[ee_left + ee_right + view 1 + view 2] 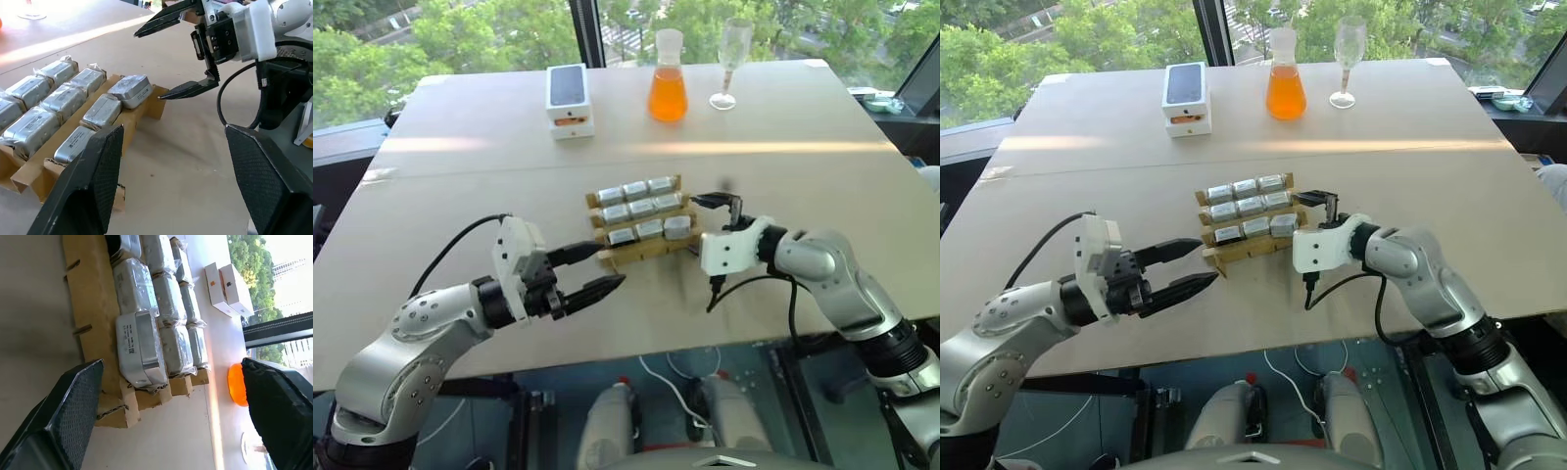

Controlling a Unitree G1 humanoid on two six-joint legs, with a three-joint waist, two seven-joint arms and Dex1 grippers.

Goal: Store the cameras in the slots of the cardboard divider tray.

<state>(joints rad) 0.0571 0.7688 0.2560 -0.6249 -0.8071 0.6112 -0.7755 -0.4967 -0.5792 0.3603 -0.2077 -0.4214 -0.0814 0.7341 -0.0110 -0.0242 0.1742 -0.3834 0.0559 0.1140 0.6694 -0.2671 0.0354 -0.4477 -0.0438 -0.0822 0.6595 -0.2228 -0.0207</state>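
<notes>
**Op:** Starting on my left. Left gripper [603,272] hovers off the near-left corner of the cardboard divider tray [639,251], fingers parted to a middling gap, nothing between them. Tips close to the cardboard; I can't tell if they touch.

**Obs:** And the tray?

**Op:** Mid-table, three rows of cameras [635,190] in the slots, nine as I count. Eight sit level. The last camera [142,348], at the right end of the near row, rides proud and a bit askew in its slot.

**Obs:** Right side?

**Op:** Right gripper [734,212] spread wide, empty, just beside the tray's right edge. That proud camera lies just ahead of it, between the lines of its two fingers, untouched.

**Obs:** So what's the step?

**Op:** My read: seat that last one. I'd press lightly on its top, square to the slot, with the left bracing the tray. Push at a slant and the whole tray may slide.
</notes>
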